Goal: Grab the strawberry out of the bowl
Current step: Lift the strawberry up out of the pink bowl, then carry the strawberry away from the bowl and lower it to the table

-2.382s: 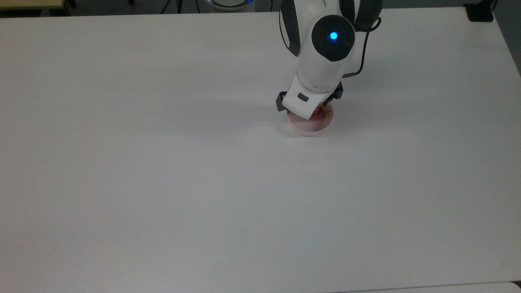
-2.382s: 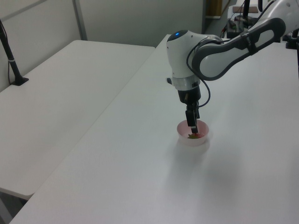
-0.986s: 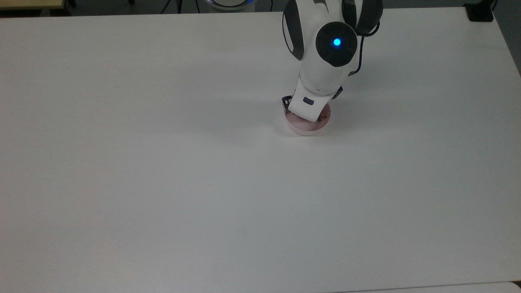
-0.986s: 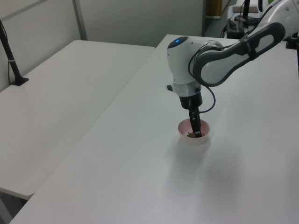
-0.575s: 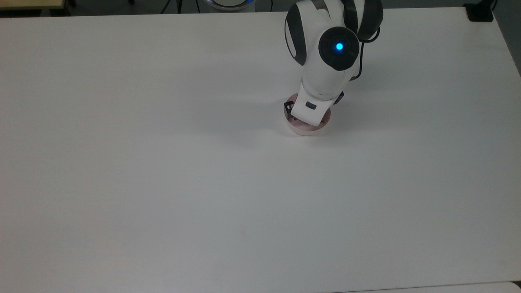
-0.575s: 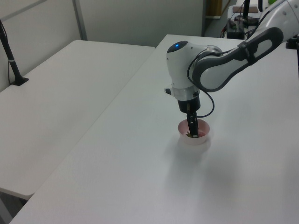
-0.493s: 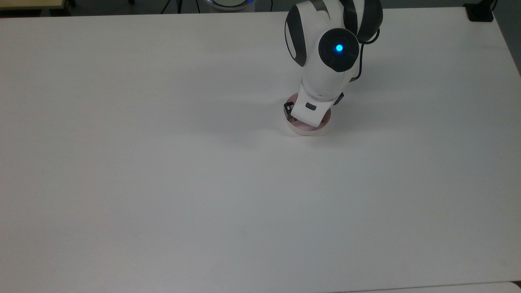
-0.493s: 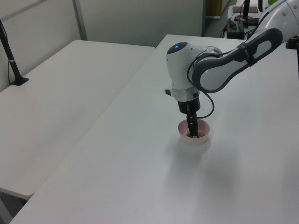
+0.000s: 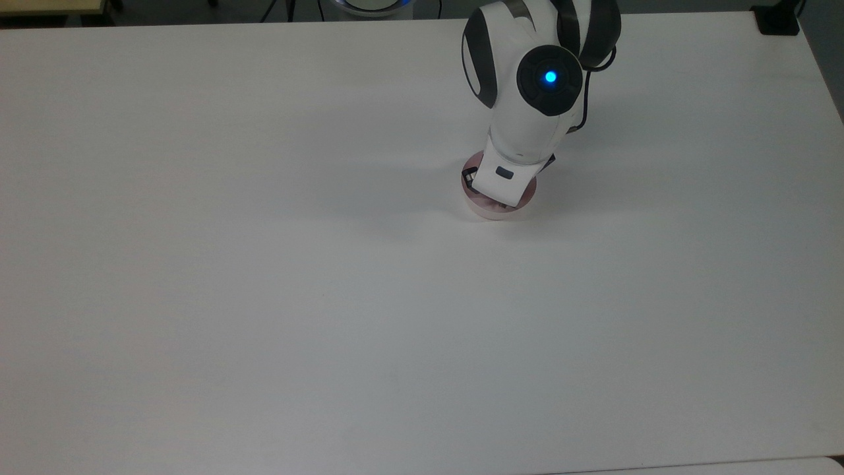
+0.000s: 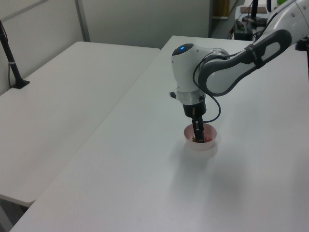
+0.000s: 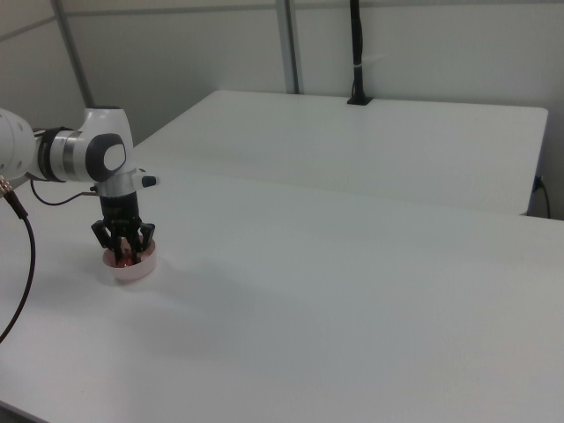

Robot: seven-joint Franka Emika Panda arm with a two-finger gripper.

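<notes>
1. The end effector [image 11: 125,253] reaches down into the pale pink bowl [image 11: 141,268] on the white counter [image 11: 352,300].
2. Its fingers [image 11: 110,244] are closing from either side on the red strawberry [image 11: 126,256], which lies in the bowl between the fingertips.

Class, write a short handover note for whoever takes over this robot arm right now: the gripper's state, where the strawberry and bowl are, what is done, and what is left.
Gripper: lowered into the bowl, fingers closing on the strawberry from either side.
Bowl: pink, standing on the white table, at the right view's left.
Strawberry: in the bowl, between the fingers.
Done: the reach down into the bowl.
Left: finish closing on the strawberry and lift it clear of the bowl.
</notes>
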